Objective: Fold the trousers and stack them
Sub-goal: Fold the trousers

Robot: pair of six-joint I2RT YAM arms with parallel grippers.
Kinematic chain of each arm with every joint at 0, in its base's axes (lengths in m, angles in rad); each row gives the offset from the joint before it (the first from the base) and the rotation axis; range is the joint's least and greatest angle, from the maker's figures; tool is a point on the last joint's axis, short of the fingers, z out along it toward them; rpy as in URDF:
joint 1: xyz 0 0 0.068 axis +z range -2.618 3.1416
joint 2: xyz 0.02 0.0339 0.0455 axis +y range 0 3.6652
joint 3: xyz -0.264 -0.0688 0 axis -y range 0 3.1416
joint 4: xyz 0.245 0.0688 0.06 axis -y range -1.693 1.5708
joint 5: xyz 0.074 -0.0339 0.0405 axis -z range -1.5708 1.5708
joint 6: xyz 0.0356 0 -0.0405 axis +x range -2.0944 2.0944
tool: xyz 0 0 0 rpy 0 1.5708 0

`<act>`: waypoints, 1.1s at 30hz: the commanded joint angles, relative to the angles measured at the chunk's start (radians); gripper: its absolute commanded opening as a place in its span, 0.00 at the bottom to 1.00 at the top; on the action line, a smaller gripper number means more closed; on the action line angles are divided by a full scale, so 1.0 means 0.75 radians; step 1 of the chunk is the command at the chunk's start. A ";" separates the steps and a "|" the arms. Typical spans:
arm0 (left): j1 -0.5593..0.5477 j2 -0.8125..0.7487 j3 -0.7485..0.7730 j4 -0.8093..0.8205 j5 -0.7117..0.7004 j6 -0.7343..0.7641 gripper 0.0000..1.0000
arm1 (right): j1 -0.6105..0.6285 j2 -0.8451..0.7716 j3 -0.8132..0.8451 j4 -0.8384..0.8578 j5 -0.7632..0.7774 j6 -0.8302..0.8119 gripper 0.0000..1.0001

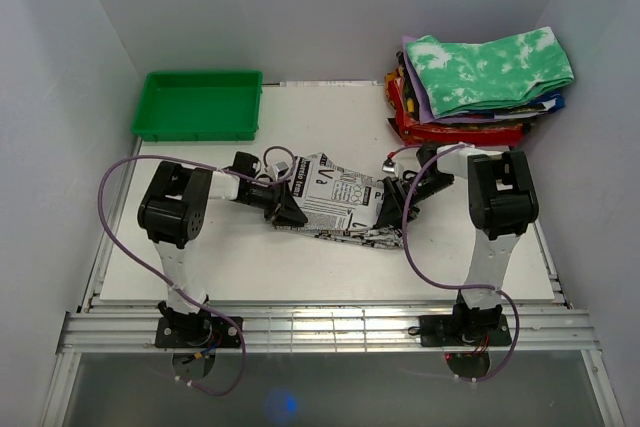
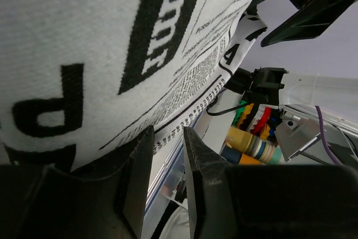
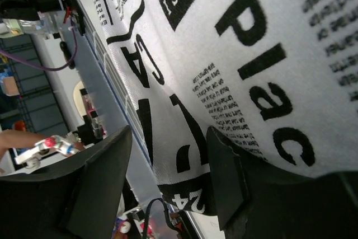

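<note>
Nearest us, the black two-finger left gripper (image 2: 168, 134) is sitting narrowly parted at the folded white newspaper-print cloth trousers (image 1: 337, 202) lying on the white table (image 1: 300, 277), its hold we cannot tell, the right gripper (image 3: 168, 138) is gaping unclamped opposite, and we are advising deep, level bites through every layer.

Trousers (image 1: 335, 209) on table (image 1: 300, 272), tray (image 1: 200, 105) behind-left

a robot lab test cell: plain white walls (image 1: 320, 7) box in a white table (image 1: 330, 272). at 6 o'clock a metal rail (image 1: 330, 332) carries the left arm (image 1: 175, 212) and right arm (image 1: 500, 207), trailing purple cables (image 1: 103, 197). trousers (image 1: 335, 207) lie between them; a green bin (image 1: 200, 105) at 10 o'clock, stacked clothes (image 1: 480, 87) at 2 o'clock.
</note>
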 commanded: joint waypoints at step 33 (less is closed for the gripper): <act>0.044 -0.023 0.588 -0.071 -0.108 0.311 0.58 | -0.032 -0.210 0.400 -0.002 0.201 -0.070 0.68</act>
